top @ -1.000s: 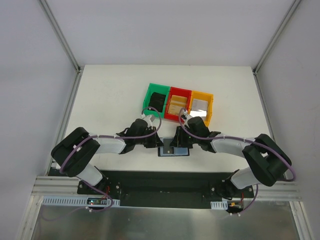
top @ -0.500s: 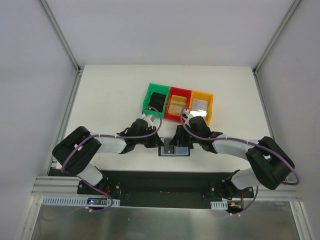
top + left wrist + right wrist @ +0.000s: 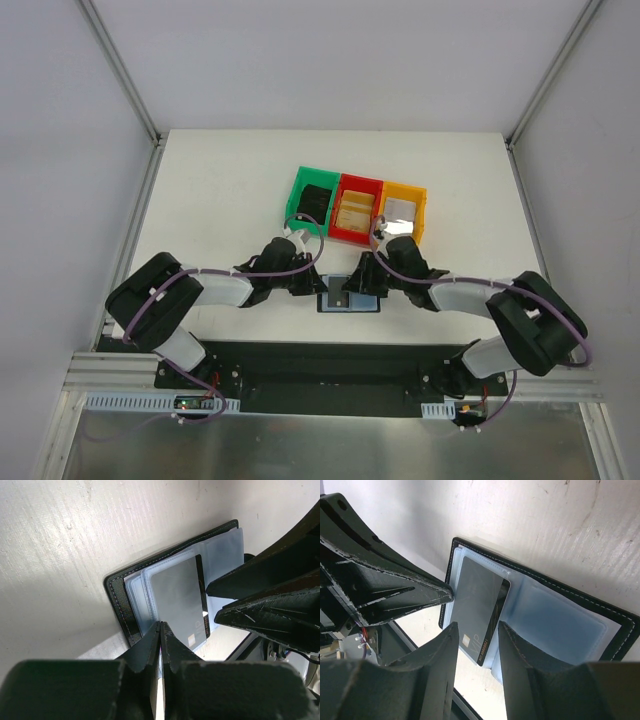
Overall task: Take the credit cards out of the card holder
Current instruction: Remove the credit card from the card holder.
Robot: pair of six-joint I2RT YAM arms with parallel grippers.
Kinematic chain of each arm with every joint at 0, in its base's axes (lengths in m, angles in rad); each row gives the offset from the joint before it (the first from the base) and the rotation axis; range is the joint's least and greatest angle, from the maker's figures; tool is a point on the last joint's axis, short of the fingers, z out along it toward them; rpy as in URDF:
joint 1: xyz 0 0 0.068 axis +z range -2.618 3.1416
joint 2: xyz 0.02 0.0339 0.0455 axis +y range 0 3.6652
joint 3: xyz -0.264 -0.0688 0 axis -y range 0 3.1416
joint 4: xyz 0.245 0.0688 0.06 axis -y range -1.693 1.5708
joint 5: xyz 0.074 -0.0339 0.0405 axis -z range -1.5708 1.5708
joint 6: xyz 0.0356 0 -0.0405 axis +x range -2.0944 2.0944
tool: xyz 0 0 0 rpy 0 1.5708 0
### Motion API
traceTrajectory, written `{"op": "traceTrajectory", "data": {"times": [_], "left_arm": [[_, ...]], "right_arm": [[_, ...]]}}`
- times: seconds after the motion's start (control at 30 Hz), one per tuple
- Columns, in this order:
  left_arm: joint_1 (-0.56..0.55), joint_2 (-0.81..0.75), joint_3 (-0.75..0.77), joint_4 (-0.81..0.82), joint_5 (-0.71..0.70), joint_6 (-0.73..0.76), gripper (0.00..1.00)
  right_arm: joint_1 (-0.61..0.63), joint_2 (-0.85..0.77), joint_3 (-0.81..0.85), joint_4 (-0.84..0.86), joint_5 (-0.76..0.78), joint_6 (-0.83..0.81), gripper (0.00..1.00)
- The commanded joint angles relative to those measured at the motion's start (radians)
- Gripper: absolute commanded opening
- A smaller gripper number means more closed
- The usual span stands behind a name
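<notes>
The dark grey credit card [image 3: 477,595] now juts from the open black folding card holder [image 3: 560,625]. The right claw [image 3: 477,626], narrowly parted, straddles it; the left claw [image 3: 160,626], pinched closed, pins the holder.

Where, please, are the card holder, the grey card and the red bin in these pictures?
card holder [image 3: 560,615]: right wrist view, on its empty clear sleeve.
grey card [image 3: 177,600]: left wrist view, middle of its face.
red bin [image 3: 361,180]: top external view, on its far rim.
</notes>
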Motion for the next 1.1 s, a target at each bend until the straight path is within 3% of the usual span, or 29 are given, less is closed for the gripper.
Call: {"op": "traceTrajectory", "data": {"times": [0.0, 1.07], "left_arm": [[-0.017, 0.029, -0.008, -0.047, -0.034, 0.002, 0.00], [-0.020, 0.061, 0.012, -0.072, -0.049, 0.023, 0.00]], "right_arm": [[-0.014, 0.020, -0.029, 0.146, -0.061, 0.058, 0.40], [-0.066, 0.073, -0.076, 0.246, -0.136, 0.111, 0.39]]}}
